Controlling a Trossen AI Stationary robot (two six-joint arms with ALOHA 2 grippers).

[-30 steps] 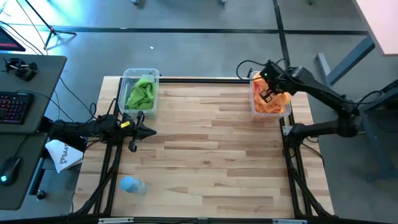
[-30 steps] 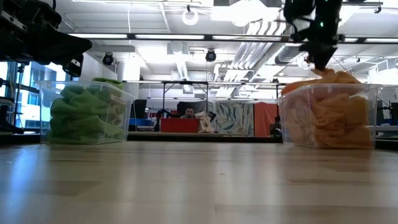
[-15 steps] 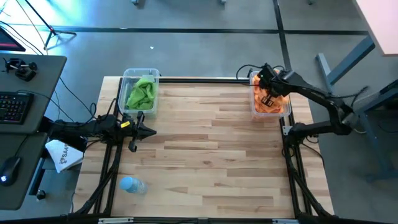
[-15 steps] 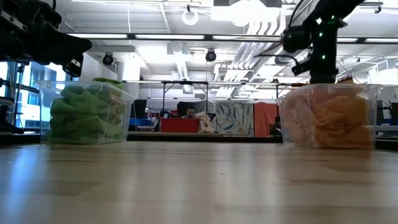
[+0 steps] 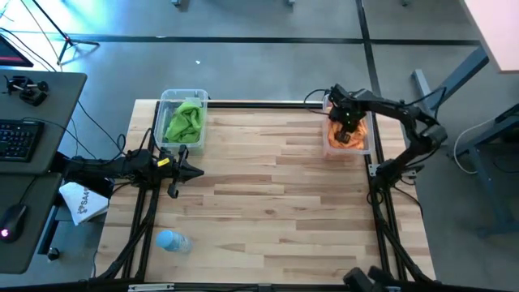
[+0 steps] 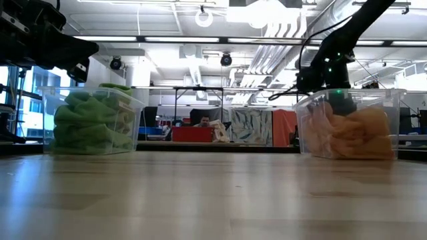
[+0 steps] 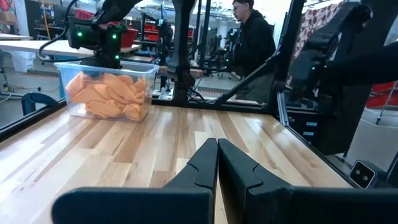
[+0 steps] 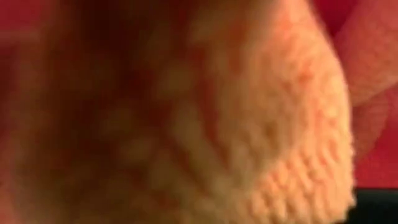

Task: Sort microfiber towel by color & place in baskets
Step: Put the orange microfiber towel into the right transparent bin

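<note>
Right claw [image 5: 347, 123]: I see it pushed down into the right tub [image 5: 330, 151] among the orange towels [image 5: 354, 138]; its wrist view is filled with orange nap, so I cannot tell how its fingers stand
Left claw [image 5: 195, 171]: parked raised at the counter's [image 5: 276, 211] left edge, fingers [image 7: 202, 163] pressed together on nothing
Green towels [image 5: 185, 122]: bunched in the left tub [image 5: 165, 99], far left corner
Orange towels: piled in the right tub, far right corner
Bottle [image 5: 172, 241]: pale blue, lying near the front left edge, well apart from both tubs
</note>
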